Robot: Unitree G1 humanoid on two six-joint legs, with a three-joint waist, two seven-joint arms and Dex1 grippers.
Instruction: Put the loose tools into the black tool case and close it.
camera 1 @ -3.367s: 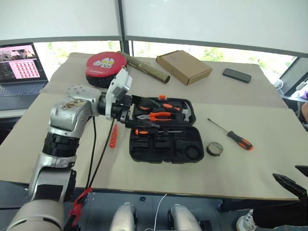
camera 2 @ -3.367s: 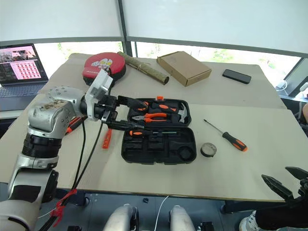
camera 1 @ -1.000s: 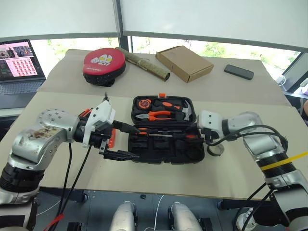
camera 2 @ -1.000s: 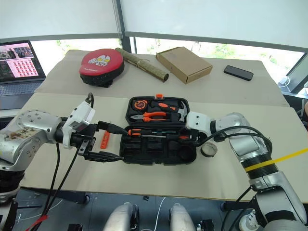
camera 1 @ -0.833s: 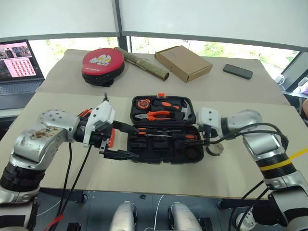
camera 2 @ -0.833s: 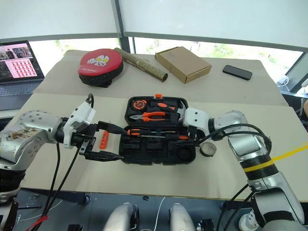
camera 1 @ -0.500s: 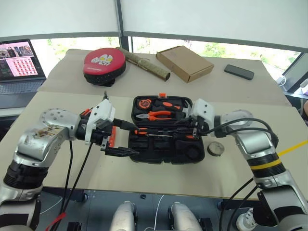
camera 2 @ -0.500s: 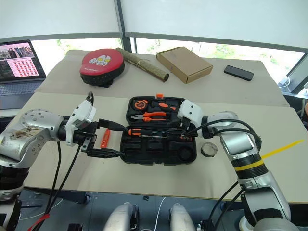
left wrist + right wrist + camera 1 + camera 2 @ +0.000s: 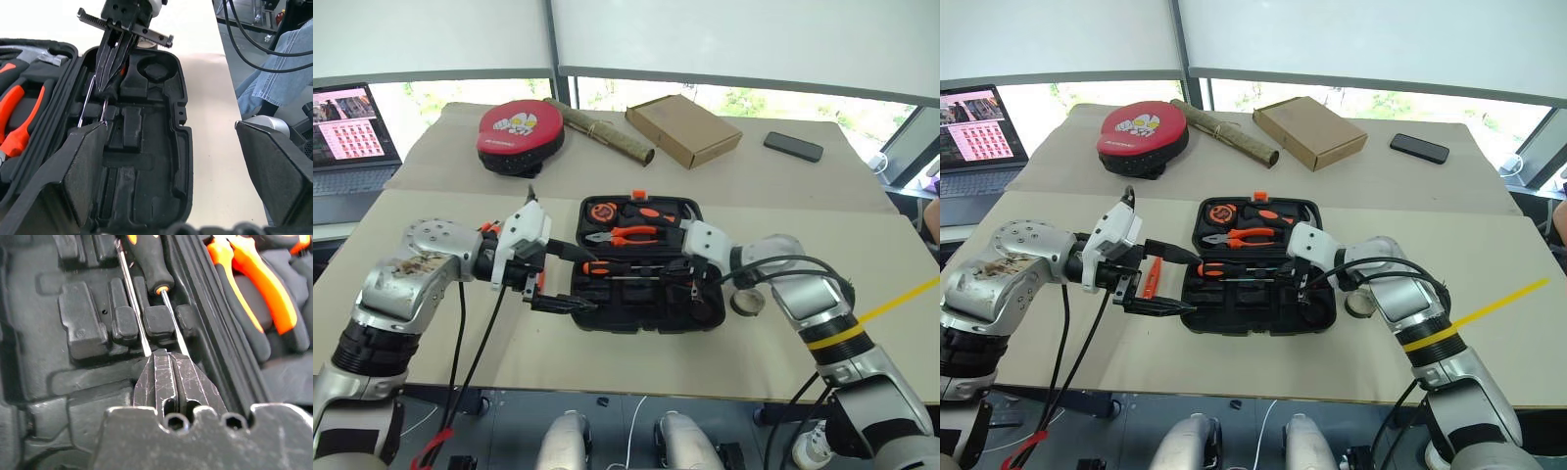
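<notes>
The black tool case (image 9: 628, 304) lies open at the table's middle. Two screwdrivers lie side by side in its near half: one black-and-orange handle (image 9: 607, 266) shows at the left, and both thin shafts (image 9: 132, 298) run under my right gripper (image 9: 1302, 290). That gripper is shut, its tips down on the shafts. My left gripper (image 9: 587, 284) is open at the case's left end, its fingers (image 9: 85, 161) spread wide with nothing between them. A slim orange tool (image 9: 1153, 277) lies on the table behind the left gripper. The small dark tape roll (image 9: 747, 302) sits right of the case.
Orange-handled pliers (image 9: 628, 235), a hammer and a tape measure fill the case's far half. At the back stand a round red-topped pad (image 9: 519, 132), a rolled tube (image 9: 604, 134), a cardboard box (image 9: 683, 129) and a phone (image 9: 793, 146). A laptop (image 9: 347, 132) is far left.
My right gripper has slid left from the case's right end over its near half and shut. The long screwdriver now lies in the case. The left gripper has stayed put and open.
</notes>
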